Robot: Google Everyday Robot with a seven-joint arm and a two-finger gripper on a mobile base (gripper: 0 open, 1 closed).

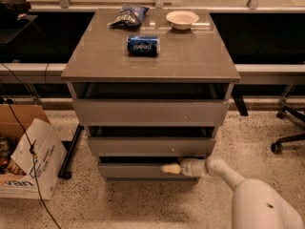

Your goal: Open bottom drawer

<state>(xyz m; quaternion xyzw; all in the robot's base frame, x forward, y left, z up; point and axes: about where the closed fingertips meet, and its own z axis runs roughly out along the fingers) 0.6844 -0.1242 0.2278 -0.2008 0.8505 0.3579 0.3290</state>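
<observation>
Gripper point(170, 168) at bottom drawer point(133, 171) front, right side

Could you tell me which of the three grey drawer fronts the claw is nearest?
The bottom drawer, the lowest and smallest-looking front: the claw is at its upper edge, below the middle front and the top front.

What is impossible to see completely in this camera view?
All in the camera view:
- Inside of the bottom drawer: hidden in shadow beneath the middle drawer front.
- End effector at the bottom drawer's upper right edge: whether it touches the front is too small to tell.
- Cardboard box: cut by the left edge.
- Office chair: cut by the right edge.
</observation>
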